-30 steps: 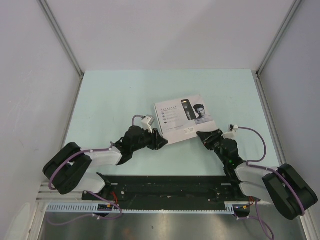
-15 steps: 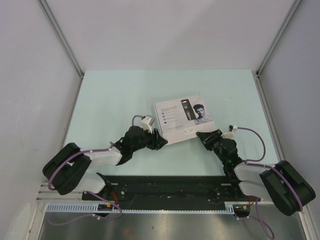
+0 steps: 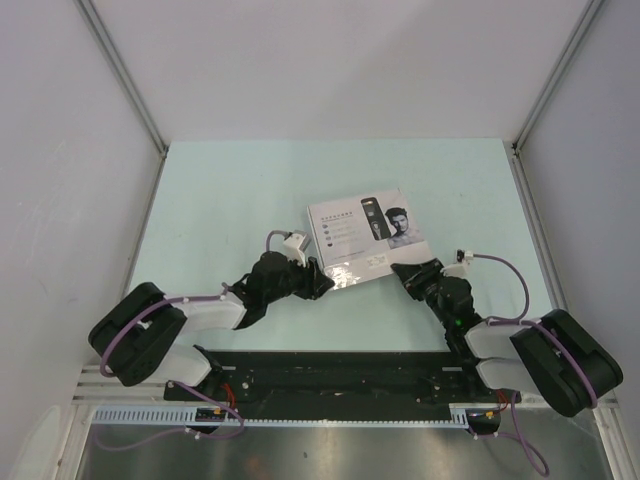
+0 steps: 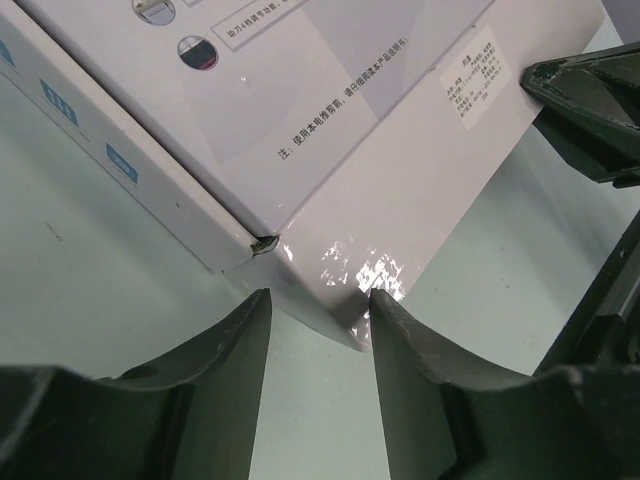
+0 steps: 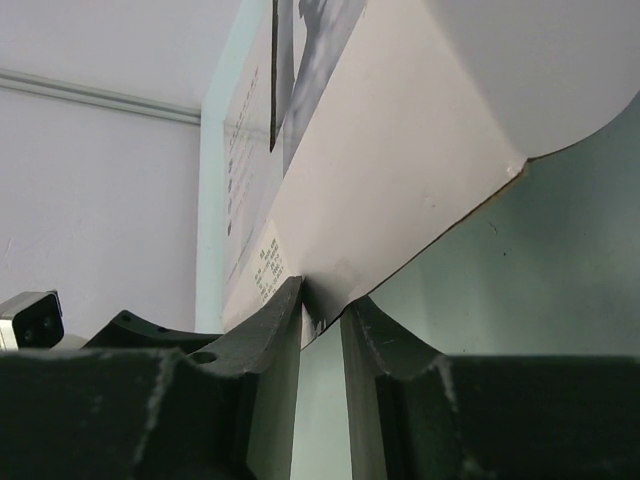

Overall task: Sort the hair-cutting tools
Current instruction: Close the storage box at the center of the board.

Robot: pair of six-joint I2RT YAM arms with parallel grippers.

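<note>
White and flat, the box (image 3: pixel 365 235) with the printed lid lay near the middle of the pale green bench (image 3: pixel 220 190), the hair-cutting tools themselves out of sight. The left claw (image 4: pixel 315 310) stood half open astride the box's near-left corner flap, not clamped, while the right claw (image 5: pixel 320 315) pinched the thin cardboard edge at the near-right corner.
</note>
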